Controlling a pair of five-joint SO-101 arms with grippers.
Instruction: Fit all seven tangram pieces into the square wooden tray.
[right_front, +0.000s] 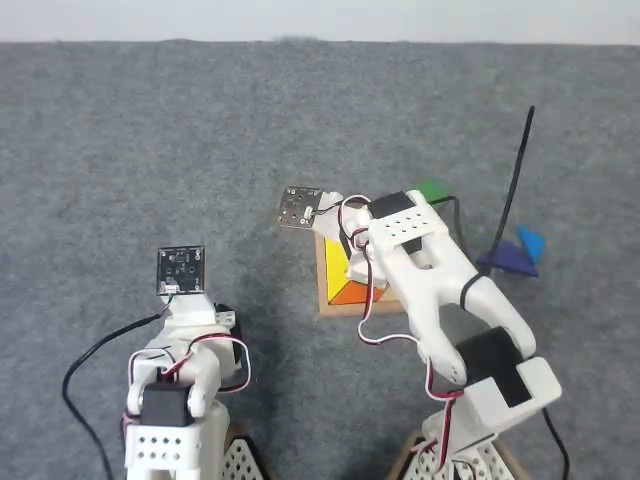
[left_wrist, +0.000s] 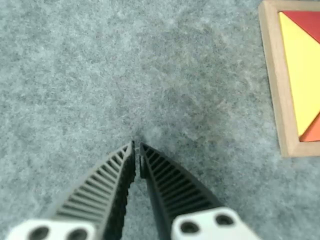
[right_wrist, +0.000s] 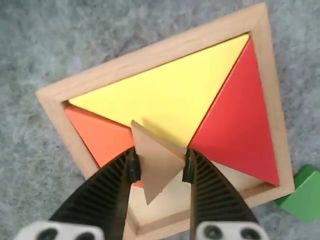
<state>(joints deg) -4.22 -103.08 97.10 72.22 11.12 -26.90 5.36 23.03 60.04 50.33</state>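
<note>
Now your right gripper (right_wrist: 160, 166) pinches a small triangle (right_wrist: 156, 175) across its edges, tilted, with the tray (right_wrist: 150, 55) and its bare gap just below the tips, probably ready to drop between orange piece (right_wrist: 100, 135) and red piece (right_wrist: 240, 115). Your left gripper (left_wrist: 137, 150) is closed, empty, parked aside.

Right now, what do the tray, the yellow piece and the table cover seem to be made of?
Tray: pale bare wood, faint grain showing. Yellow piece: probably painted wood, smooth matte face. Table cover: grey felt or short carpet, by its fuzzy speckled surface.
</note>
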